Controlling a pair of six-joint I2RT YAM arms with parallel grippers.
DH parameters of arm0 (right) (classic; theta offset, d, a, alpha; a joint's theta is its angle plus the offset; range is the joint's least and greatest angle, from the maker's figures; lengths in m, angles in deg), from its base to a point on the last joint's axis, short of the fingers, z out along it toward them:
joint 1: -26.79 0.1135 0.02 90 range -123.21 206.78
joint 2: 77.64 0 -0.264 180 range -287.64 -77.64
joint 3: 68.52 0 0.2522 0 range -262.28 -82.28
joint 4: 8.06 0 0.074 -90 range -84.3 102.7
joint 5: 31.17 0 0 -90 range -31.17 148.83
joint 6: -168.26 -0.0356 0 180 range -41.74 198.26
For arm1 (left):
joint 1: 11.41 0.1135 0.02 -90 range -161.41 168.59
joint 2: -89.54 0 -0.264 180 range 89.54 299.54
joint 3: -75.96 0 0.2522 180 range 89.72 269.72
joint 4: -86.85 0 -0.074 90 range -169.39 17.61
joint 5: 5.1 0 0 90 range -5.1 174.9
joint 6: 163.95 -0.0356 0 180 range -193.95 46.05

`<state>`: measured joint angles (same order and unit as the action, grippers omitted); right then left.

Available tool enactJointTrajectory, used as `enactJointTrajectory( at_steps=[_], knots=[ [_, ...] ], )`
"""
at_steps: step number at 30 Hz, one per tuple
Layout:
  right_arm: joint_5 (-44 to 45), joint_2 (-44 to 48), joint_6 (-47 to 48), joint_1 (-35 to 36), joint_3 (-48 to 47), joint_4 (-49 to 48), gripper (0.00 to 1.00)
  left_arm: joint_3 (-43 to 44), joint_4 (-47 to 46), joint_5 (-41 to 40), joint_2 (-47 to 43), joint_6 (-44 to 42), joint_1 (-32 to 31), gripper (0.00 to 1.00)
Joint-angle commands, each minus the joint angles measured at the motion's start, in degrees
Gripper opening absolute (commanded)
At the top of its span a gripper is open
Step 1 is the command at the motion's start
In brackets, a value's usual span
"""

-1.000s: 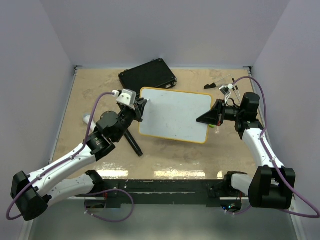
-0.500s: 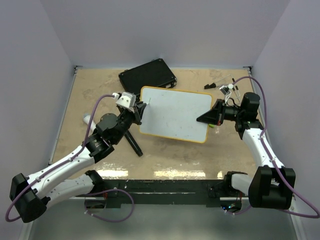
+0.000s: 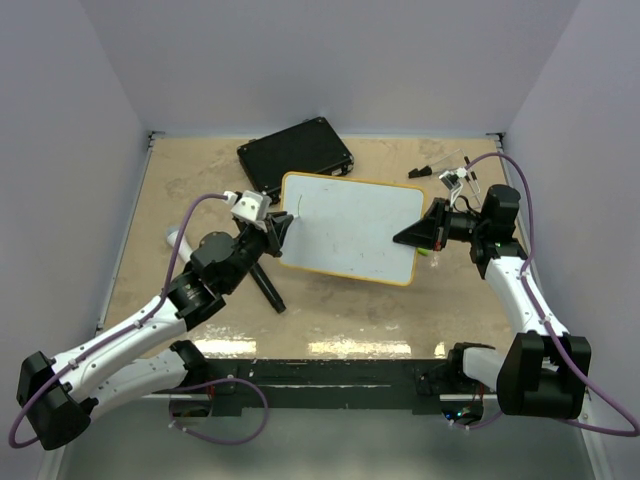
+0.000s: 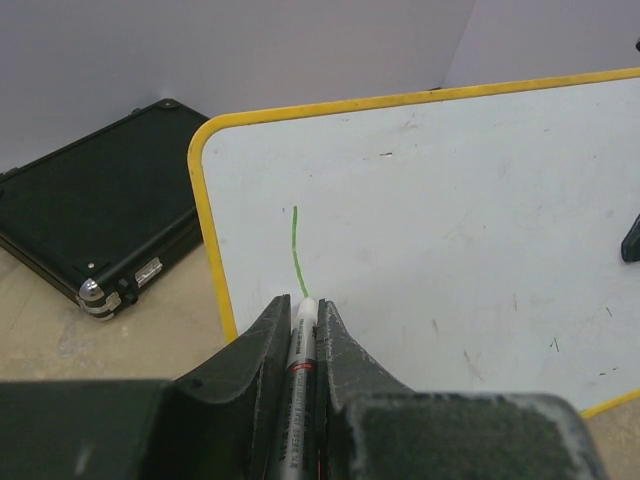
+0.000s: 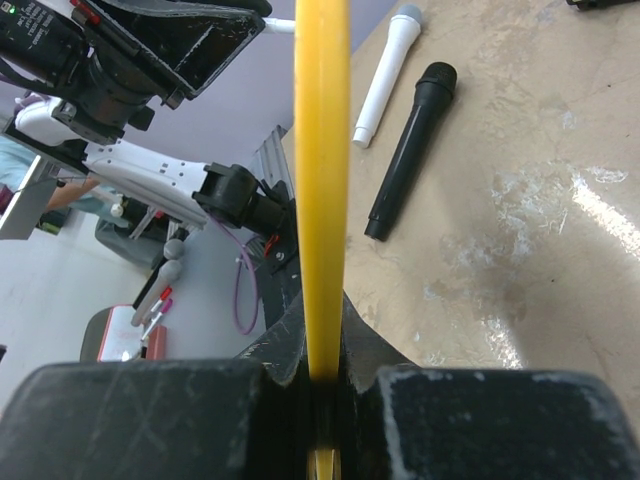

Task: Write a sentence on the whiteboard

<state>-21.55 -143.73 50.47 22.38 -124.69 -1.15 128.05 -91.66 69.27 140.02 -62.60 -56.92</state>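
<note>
In the right wrist view the whiteboard (image 5: 322, 150) is showing only its yellow rim edge-on, and its face is hidden. In the left wrist view the marker (image 4: 300, 360) barrel is running off the bottom edge. The whiteboard is occupying the middle of the table (image 3: 340, 310), its far-left corner beside the black case (image 3: 297, 148). The left gripper (image 4: 303, 305) is clenching the marker, with the tip at the near end of 1 green stroke of the sentence (image 4: 295, 245). The right gripper (image 5: 322, 372) is clamping the board's right rim. Over the last second the left gripper has been shifting toward the table's near edge.
</note>
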Motion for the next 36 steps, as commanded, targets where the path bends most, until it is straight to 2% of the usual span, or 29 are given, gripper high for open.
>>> enactJointTrajectory(
  at_steps=[1, 20, 36],
  knots=[
    [-3.03, 1.75, -0.25, 0.27, -2.94, -1.94, 0.00, 2.54, -1.08, -1.06, -0.47, -0.98, -0.27, 0.00],
    [-3.12, 1.40, -0.16, 0.36, -3.03, -2.11, 0.00, 4.48, -3.37, -2.38, 2.69, -3.18, -0.19, 0.00],
    [-3.21, 1.66, -0.16, 0.27, -2.94, -2.02, 0.00, 6.32, -6.53, 1.58, 5.95, -2.21, -0.01, 0.00]
  ],
)
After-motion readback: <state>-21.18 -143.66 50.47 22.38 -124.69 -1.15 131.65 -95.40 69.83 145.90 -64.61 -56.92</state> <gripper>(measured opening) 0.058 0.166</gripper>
